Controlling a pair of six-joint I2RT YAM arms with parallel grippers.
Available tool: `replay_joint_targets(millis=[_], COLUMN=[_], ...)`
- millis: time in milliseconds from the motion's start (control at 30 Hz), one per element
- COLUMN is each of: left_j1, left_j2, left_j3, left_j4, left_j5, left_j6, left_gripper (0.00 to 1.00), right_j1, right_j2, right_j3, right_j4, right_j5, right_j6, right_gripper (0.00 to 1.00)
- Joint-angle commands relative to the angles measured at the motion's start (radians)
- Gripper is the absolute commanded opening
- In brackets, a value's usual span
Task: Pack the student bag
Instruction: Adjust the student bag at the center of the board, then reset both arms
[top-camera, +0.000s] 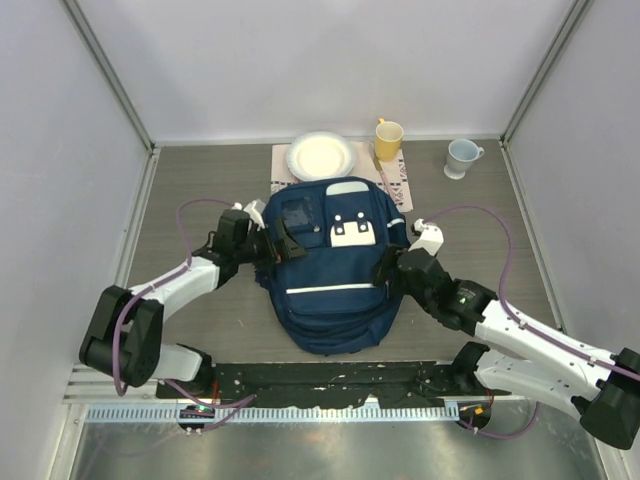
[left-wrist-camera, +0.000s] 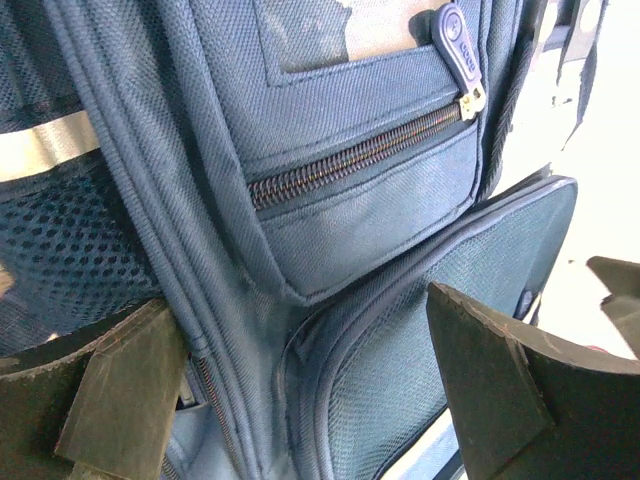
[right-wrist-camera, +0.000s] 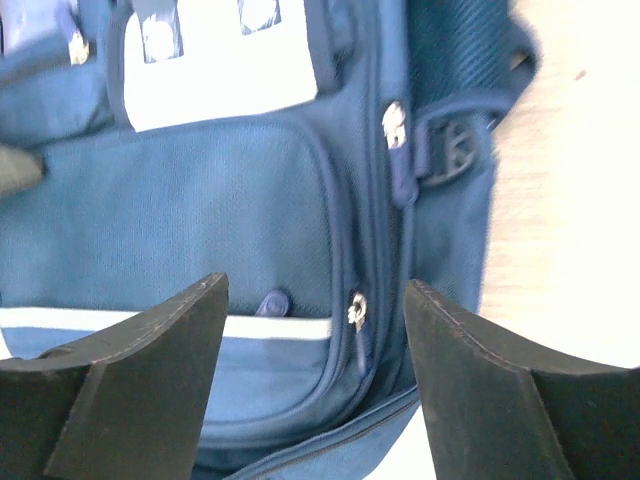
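The student bag (top-camera: 335, 270) lies centre frame on the table (top-camera: 200, 190). Right above it, the plate (top-camera: 321, 156) sits on a mat (top-camera: 396, 183), and the mat's lower part runs under the bag's upper edge. The cup (top-camera: 388, 139) stands at the mat's upper right corner, with the mug (top-camera: 461, 157) further right, apart. The left gripper (top-camera: 275, 243) is at the bag's left side, the right gripper (top-camera: 385, 268) at its right.
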Motion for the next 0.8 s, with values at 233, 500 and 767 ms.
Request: replay_joint_targets(millis=[233, 500, 767], left_j1=[0.002, 0.39, 0.432], left_j2=[-0.341, -0.303, -0.357], left_j3=[0.011, -0.002, 0.001], left_j4=[-0.193, -0.146, -0.254], left_j5=[-0.462, -0.227, -0.364], left_j6=[0.204, 0.168, 0.141], left_gripper=[1.0, 1.0, 1.0], right_j1=[-0.258, -0.742, -0.767], right_j2=[0.086, 0.172, 0.166], right_j3=[0.158, 0.156, 0.107], right_j4=[-0.062, 0.039, 0.105], right_j5=[0.228, -0.196, 0.022], right_j6=[-0.158, -0.181, -0.202], right_gripper=[0.84, 0.85, 0.86])
